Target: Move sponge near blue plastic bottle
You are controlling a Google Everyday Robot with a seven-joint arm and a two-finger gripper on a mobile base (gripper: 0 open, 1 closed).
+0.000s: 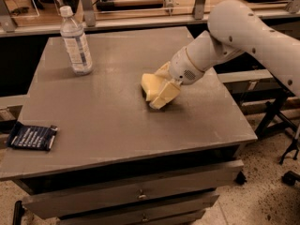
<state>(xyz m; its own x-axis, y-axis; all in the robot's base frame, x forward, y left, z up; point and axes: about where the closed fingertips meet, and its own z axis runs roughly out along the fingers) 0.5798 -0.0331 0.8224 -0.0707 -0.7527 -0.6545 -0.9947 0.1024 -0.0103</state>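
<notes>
Hand (159, 92) is low over the middle of the table (112, 130), a bit right of centre. I see its pale fingers (168, 93) on both sides of the sponge (148, 84), pinching it. Sponge sits at table level, tilted, can't tell if its underside touches. White arm (243, 32) comes in from upper right. Blue plastic bottle (76, 43) stands upright at far-left corner, cap on, well apart from sponge. Dark-blue packet (32, 137) lies flat at near-left edge, overhanging slightly. Drawers (140, 196) below the tabletop, speckled floor (262, 196) to the right.
</notes>
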